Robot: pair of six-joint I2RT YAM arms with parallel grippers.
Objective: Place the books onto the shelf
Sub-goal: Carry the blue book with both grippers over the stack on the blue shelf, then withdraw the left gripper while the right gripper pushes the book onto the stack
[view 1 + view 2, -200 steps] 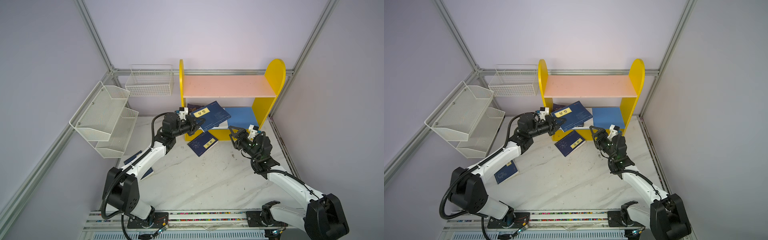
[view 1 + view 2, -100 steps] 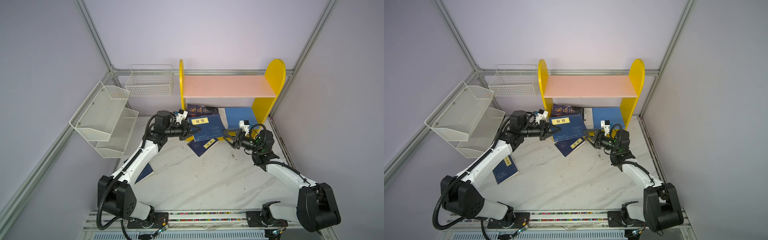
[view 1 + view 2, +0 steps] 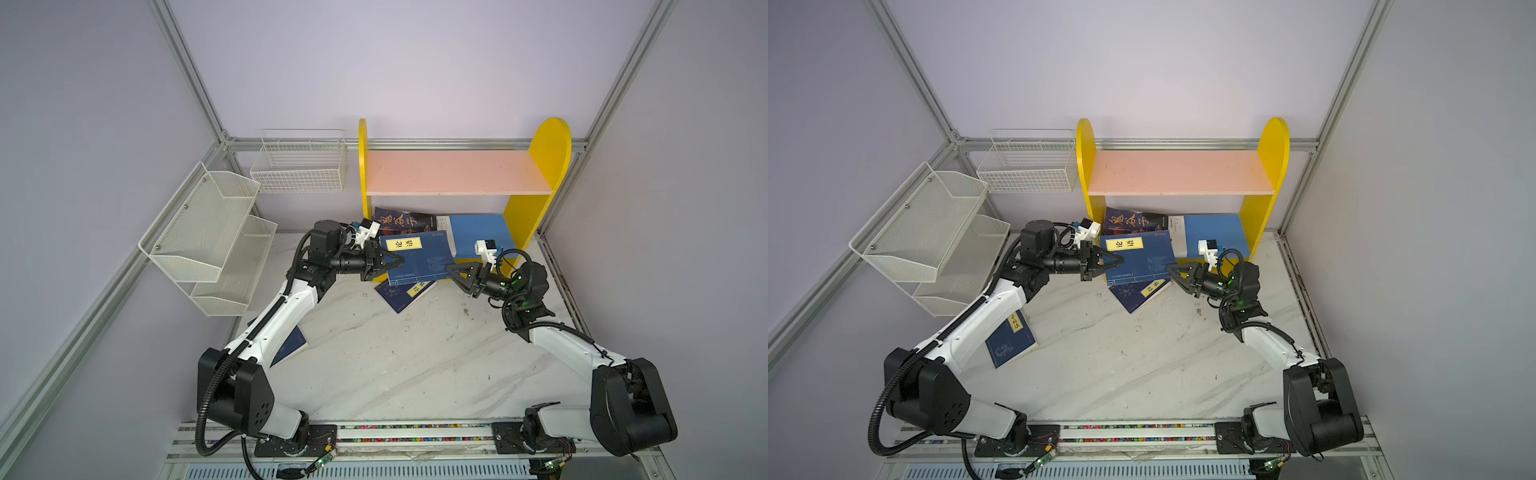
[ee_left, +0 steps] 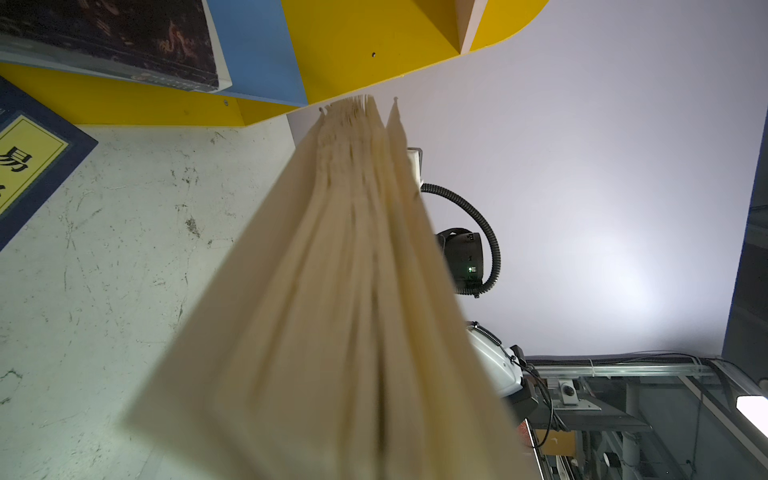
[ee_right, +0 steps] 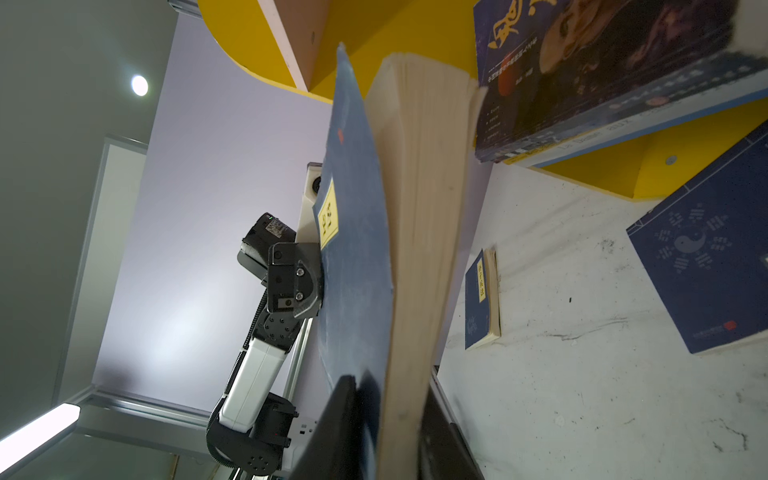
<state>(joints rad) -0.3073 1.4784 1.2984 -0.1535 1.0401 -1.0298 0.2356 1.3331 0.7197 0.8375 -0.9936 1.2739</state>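
Books sit in several places. One navy book (image 3: 417, 259) with a yellow label is held clear of the worktop (image 3: 415, 365), roughly flat and label up, just in front of the lower tier of the shelf (image 3: 544, 166). The left hand (image 3: 397, 261) is clamped on its near-left edge beside the label, and in the left wrist view its cream page edge (image 4: 345, 291) fills the middle of the frame. The right hand (image 3: 451, 271) meets the same book at its right corner. In the right wrist view its dark fingers (image 5: 336, 419) lie on either side of the book, one against the cover and one behind the page block, closed on it. A dark illustrated book (image 3: 401, 220) lies on the blue lower board (image 3: 482, 232) at its left end, and the pink upper board (image 3: 453, 172) is bare. A second navy book (image 3: 405, 293) lies flat on the worktop, partly under the held one. A third navy book (image 3: 1011, 338) lies further forward beneath the left arm. To the left of the shelf stand a white wire basket (image 3: 299, 166) and a white mesh rack (image 3: 208, 241).
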